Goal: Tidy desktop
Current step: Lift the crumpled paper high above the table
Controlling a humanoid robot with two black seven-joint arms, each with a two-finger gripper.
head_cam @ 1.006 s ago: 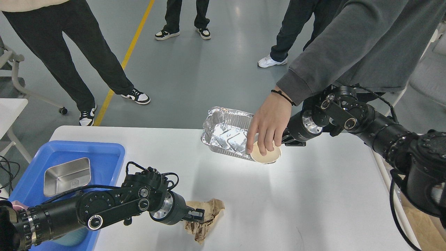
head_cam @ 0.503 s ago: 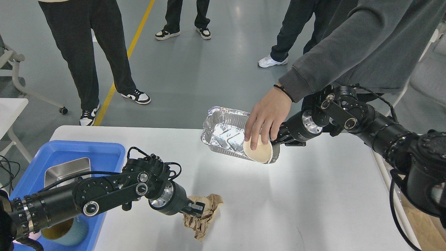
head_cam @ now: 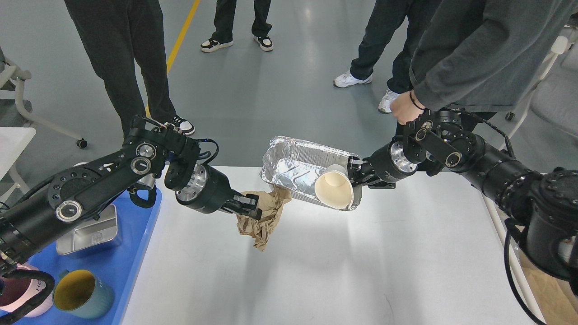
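Left hand [head_cam: 249, 208] gripping crumpled paper [head_cam: 263, 217], raised above desktop [head_cam: 343, 266]

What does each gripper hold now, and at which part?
Left gripper: crumpled brown paper, pinched at its upper edge. Right gripper: foil tray, by its right rim.

Wide white matte desktop [head_cam: 316, 280]

From my seat the only lettering I can make out is a partial "HO" on the pinkish mug [head_cam: 16, 289] at the lower left edge, the rest hidden by my arm
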